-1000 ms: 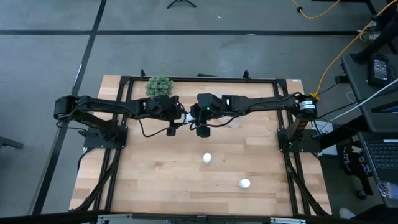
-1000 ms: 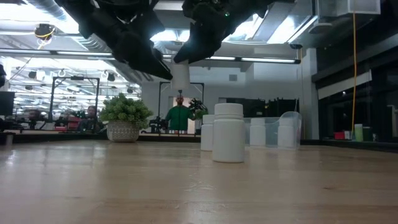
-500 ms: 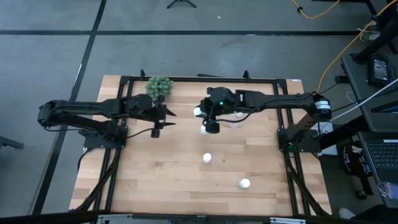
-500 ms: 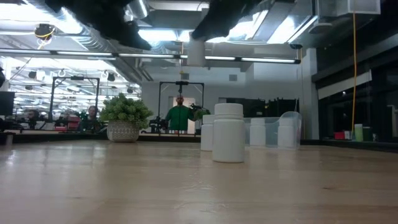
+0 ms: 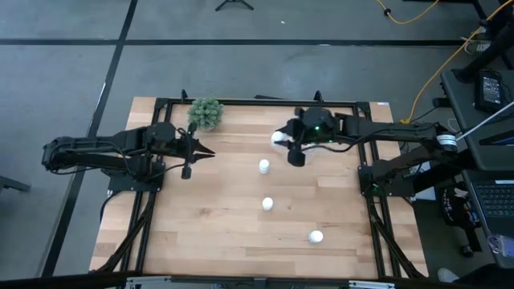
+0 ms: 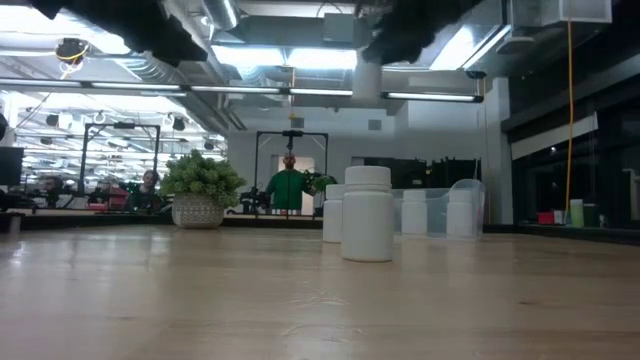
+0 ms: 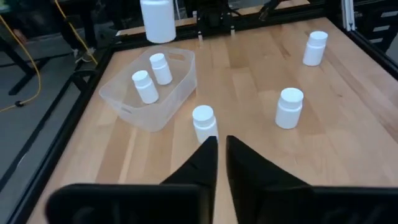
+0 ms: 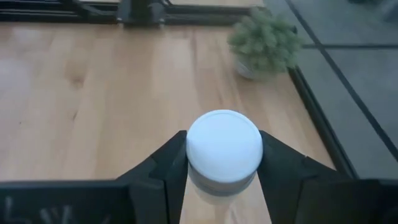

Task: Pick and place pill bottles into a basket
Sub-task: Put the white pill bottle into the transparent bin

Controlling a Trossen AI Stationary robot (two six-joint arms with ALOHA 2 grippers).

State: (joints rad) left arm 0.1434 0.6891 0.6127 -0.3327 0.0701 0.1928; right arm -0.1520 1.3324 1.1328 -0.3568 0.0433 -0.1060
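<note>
High view: the right gripper (image 5: 279, 140) hangs over the far middle of the pale wooden table (image 5: 201, 225), its dark fingers pinching a small white round-capped pill bottle (image 8: 224, 149) by the sides; the right wrist view shows the cap wedged between both fingers, with the bushy green potted plant (image 8: 264, 42) beyond it at the table's edge. The shallow transparent plastic basket (image 7: 163, 99) sits just below and beside that gripper, mostly covered by the arm from above. In the left wrist view the basket holds two white bottles (image 7: 152, 76) standing upright, and the carried bottle hangs in the air above its far rim. Three more white bottles stand loose on the wood: one (image 5: 263, 166) just outside the basket, one (image 5: 267, 204) mid-table, one (image 5: 316, 237) nearer the front right, well apart from each other. The left gripper (image 5: 210, 154) waits at the table's left side, near the plant, its fingers pressed together with nothing between them. In the low view a person in green stands far behind the table.
</note>
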